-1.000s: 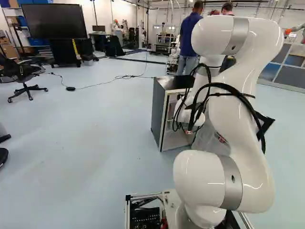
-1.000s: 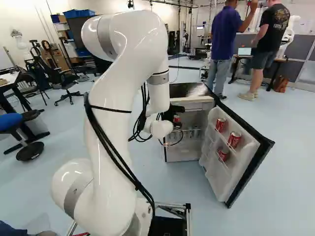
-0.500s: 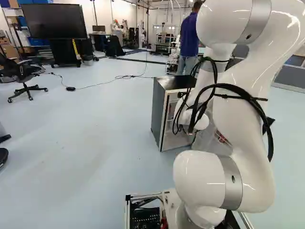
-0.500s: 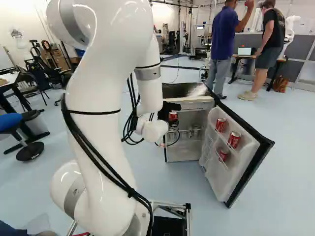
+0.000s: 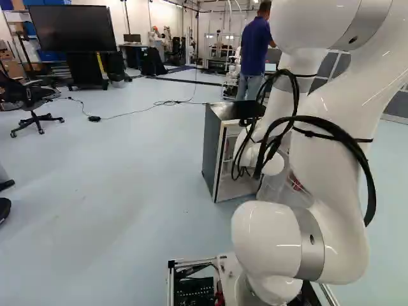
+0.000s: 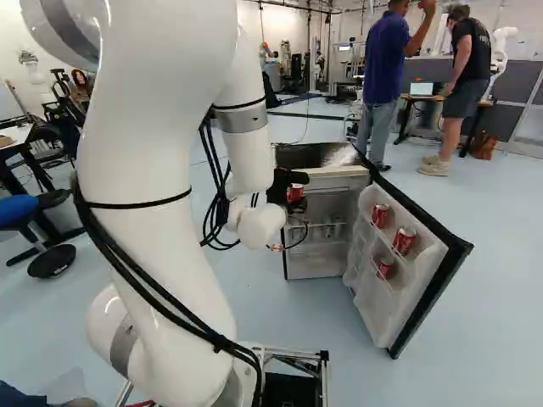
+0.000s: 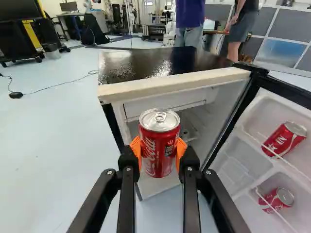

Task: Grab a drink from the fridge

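Gripper: we have our gripper (image 6: 293, 193) closed on a red drink can; its orange pads (image 7: 135, 149) press the can from two opposite sides.
Held can: our red drink can (image 7: 159, 158) stands upright between the fingers, pull tab up, on the near side of the fridge's open front and below its top edge.
Arm: our white arm (image 6: 161, 161) reaches forward toward the fridge, with black cables (image 6: 153, 275) strapped along it.
Fridge: the fridge (image 7: 146, 65) stands open ahead of us on the pale floor (image 5: 121, 191), its black top shiny and its inside white.
Door: we see the fridge door (image 6: 433, 292) swung out to the right, its white shelves facing us.
Door cans: three more red cans lie in the door, an upper pair (image 6: 381, 215) and a lower can (image 6: 385, 268).
Far left: we see a large dark screen (image 5: 73, 29), with an office chair (image 5: 32, 99) nearer us.
Far right: a laptop (image 6: 422, 88) sits on a table beyond the fridge.
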You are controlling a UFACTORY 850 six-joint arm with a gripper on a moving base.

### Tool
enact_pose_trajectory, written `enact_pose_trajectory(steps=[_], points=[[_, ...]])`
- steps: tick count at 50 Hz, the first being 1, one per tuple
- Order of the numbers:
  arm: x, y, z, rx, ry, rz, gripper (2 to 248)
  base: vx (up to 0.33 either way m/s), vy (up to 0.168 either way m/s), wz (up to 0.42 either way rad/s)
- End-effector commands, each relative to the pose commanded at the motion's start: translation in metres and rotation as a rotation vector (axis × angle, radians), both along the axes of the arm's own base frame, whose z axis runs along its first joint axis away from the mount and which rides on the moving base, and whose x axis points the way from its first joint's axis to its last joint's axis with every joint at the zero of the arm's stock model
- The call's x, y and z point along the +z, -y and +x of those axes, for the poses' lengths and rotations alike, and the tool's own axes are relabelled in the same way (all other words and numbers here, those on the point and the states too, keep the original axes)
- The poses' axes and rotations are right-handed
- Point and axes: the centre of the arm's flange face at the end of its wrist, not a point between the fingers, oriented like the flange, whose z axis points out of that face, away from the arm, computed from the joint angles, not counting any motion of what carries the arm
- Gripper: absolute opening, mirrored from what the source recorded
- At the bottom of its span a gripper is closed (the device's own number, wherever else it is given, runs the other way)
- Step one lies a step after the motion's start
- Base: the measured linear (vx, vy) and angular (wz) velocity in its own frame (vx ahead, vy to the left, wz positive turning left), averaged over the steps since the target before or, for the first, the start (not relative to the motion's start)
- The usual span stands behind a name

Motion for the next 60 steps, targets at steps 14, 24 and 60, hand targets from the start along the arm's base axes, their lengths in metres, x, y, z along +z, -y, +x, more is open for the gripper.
enact_pose_trajectory(steps=[14, 24, 60], points=[[0.014, -0.001, -0.002, 0.0, 0.034, -0.011, 91, 0.0, 0.0, 0.0], [0.024, -0.001, -0.003, 0.0, 0.058, -0.018, 91, 0.0, 0.0, 0.0], [0.056, -0.001, 0.003, 0.006, 0.107, -0.038, 91, 0.0, 0.0, 0.0]])
